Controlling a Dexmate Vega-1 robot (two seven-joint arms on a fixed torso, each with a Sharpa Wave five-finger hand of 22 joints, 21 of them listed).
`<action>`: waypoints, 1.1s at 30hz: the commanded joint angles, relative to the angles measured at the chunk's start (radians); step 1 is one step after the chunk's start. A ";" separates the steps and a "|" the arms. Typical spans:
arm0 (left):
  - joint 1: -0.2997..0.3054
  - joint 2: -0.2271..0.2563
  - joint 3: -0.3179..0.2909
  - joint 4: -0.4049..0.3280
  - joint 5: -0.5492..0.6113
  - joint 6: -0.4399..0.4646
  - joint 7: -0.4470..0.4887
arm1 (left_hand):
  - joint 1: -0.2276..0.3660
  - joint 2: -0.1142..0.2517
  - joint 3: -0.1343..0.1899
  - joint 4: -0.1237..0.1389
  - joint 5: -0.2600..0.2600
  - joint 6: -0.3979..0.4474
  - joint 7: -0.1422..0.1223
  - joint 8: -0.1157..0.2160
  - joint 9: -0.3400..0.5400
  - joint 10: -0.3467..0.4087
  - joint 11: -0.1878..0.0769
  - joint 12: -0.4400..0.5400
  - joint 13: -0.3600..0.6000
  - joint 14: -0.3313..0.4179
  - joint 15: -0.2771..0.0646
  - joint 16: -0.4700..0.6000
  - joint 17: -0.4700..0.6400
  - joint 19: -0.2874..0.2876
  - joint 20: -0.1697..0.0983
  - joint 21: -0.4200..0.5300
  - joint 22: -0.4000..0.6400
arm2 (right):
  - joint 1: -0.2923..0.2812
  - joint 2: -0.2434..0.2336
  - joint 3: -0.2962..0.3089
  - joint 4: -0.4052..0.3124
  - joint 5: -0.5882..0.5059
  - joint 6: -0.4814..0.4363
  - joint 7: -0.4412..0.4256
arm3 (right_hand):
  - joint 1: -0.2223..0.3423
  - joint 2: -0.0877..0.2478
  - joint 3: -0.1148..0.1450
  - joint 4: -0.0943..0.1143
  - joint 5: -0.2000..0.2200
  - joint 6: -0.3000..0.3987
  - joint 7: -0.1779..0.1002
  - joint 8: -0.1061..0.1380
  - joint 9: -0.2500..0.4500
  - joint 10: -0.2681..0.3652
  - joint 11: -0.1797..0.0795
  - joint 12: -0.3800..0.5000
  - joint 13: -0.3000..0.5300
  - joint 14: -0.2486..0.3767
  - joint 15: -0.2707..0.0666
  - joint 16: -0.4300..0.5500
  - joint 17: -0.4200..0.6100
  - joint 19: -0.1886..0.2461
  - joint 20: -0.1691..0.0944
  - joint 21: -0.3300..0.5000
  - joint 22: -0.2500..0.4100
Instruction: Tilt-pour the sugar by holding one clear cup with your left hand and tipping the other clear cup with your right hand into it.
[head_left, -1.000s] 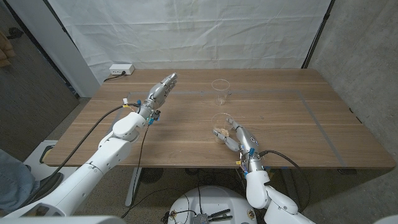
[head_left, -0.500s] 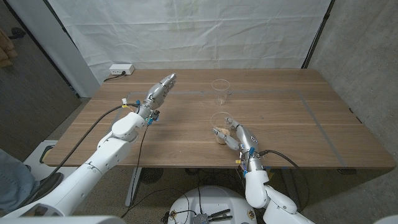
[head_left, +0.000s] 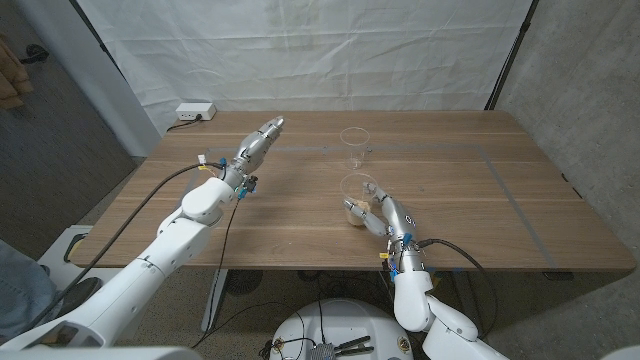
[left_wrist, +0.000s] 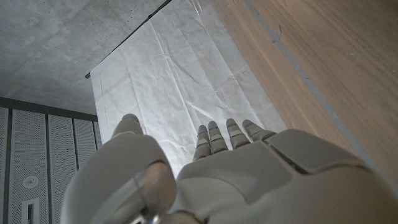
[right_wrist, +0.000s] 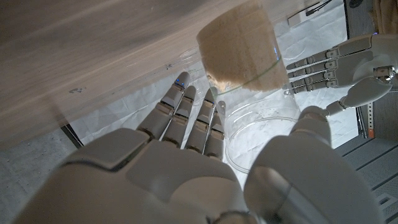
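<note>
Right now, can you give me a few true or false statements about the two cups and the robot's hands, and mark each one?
1. The cup with sugar is the one nearer the robot. True.
2. The left hand holds the empty cup. False: it is well apart from both cups, fingers extended, holding nothing.
3. The right hand is at the sugar cup, fingers around it. True.
4. The sugar cup is tipped over the empty cup. False: the cups stand apart on the table.
5. A white power strip lies at the table's far left corner. True.
</note>
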 joint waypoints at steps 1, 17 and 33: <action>-0.049 -0.010 0.042 0.021 0.080 0.012 0.026 | 0.036 -0.011 0.002 -0.026 -0.002 0.002 0.003 -0.002 0.003 0.010 0.006 0.000 0.006 0.015 -0.019 0.000 -0.001 0.029 -0.044 0.013 0.000 | -0.004 0.006 0.009 0.003 0.015 0.043 -0.018 | 0.008 0.004 0.003 -0.007 -0.003 0.011 -0.001 0.005 0.002 0.009 0.001 0.001 0.004 0.010 -0.090 -0.004 0.004 0.011 -0.077 0.006 0.005; -0.083 -0.017 0.101 0.012 0.280 0.028 0.152 | 0.070 -0.026 0.001 -0.048 -0.001 0.013 0.011 0.002 0.003 0.022 0.001 0.004 0.006 0.030 -0.018 0.002 0.000 0.053 -0.053 0.018 0.000 | -0.013 0.006 0.014 -0.020 0.011 0.052 -0.022 | 0.010 0.008 0.003 -0.006 -0.007 0.014 0.001 0.002 0.002 0.008 0.003 -0.002 0.003 0.010 -0.087 -0.008 0.004 0.012 -0.079 0.004 0.005; -0.135 -0.040 0.181 0.075 0.409 0.016 0.172 | 0.083 -0.033 -0.002 -0.056 0.000 0.021 0.007 0.004 0.004 0.030 -0.002 0.005 0.006 0.035 -0.021 0.002 0.000 0.055 -0.047 0.016 0.001 | -0.029 0.013 0.015 -0.032 0.003 0.050 -0.036 | 0.011 0.007 0.000 -0.006 -0.012 0.018 0.002 0.000 0.002 0.010 0.004 -0.004 0.003 0.012 -0.088 -0.012 0.004 0.013 -0.078 0.002 0.006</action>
